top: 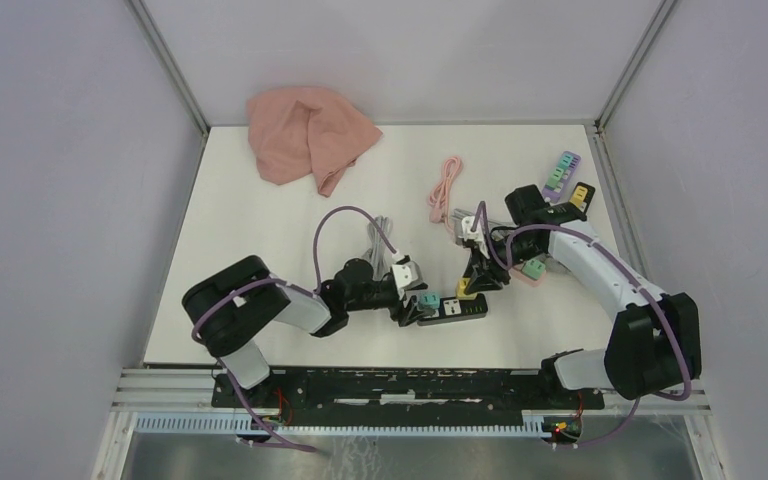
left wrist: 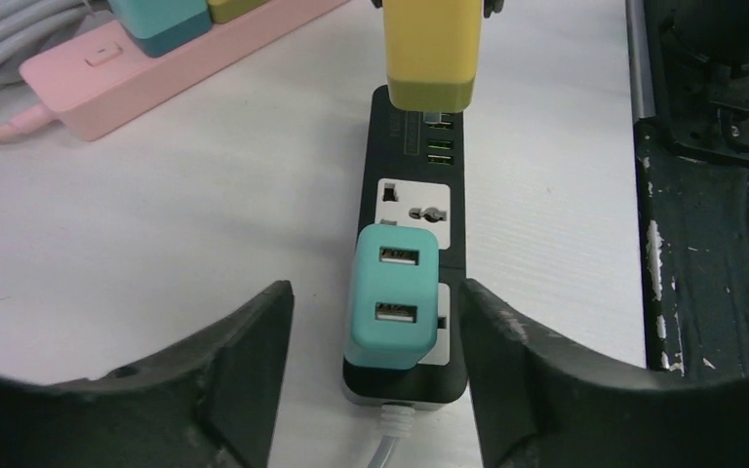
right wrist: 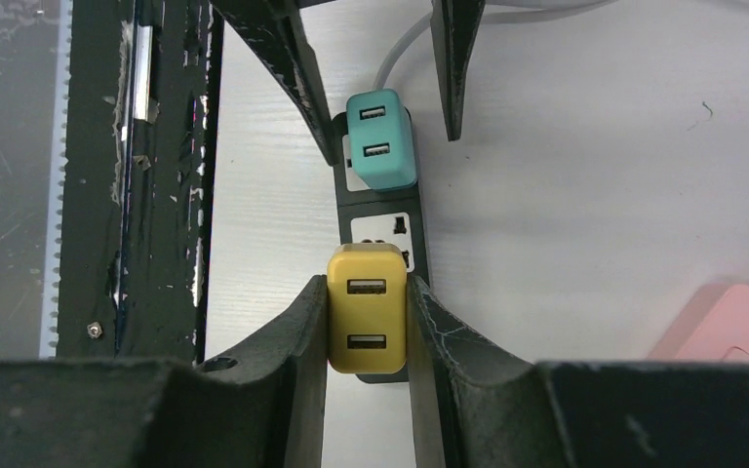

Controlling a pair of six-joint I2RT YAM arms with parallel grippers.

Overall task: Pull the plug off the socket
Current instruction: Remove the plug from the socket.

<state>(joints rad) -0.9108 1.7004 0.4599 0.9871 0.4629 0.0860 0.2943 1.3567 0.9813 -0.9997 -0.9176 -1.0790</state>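
Yellow plug (right wrist: 367,308) is clenched in your right gripper (right wrist: 366,292) at one end of the black power strip (left wrist: 397,146), likely anchoring or lifting there, while your left gripper (left wrist: 373,292) stands released, jaws flanking but not touching the teal plug (left wrist: 395,302) seated in its socket.

Teal plug (left wrist: 395,297) on black strip (left wrist: 414,210), between parted jaws.

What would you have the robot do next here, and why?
Probably draw the right gripper straight up off the black power strip: it is shut on the yellow plug, while the left gripper stands open around the teal plug, not touching it.
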